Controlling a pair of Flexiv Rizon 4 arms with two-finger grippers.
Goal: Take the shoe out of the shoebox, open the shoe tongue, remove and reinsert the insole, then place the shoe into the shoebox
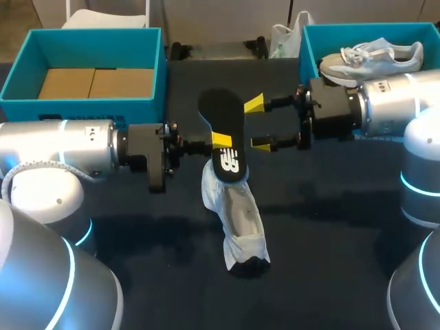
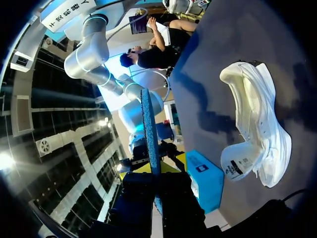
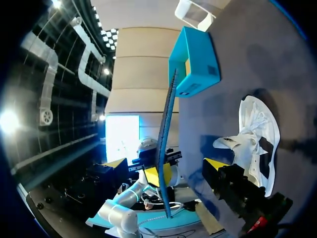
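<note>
Dark counter (image 1: 330,227), white shoe (image 1: 240,220) lying right under the insole (image 1: 223,120), long axes roughly in line. Left gripper (image 1: 218,142) is clamped on the insole, so it's nearer; right gripper (image 1: 258,124) sits spread apart just beside it.

A robotics lab (left arm (image 1: 62,148), right arm (image 1: 392,96), dark table (image 1: 330,227)).

A white logo (image 1: 230,163) is printed on the black insole (image 1: 221,120), near its heel end. The shoe (image 2: 257,134) has a printed tag (image 2: 237,164) on its tongue, and the left box (image 1: 89,108) has a small label (image 1: 69,117) on its front wall. Neither can be read.
</note>
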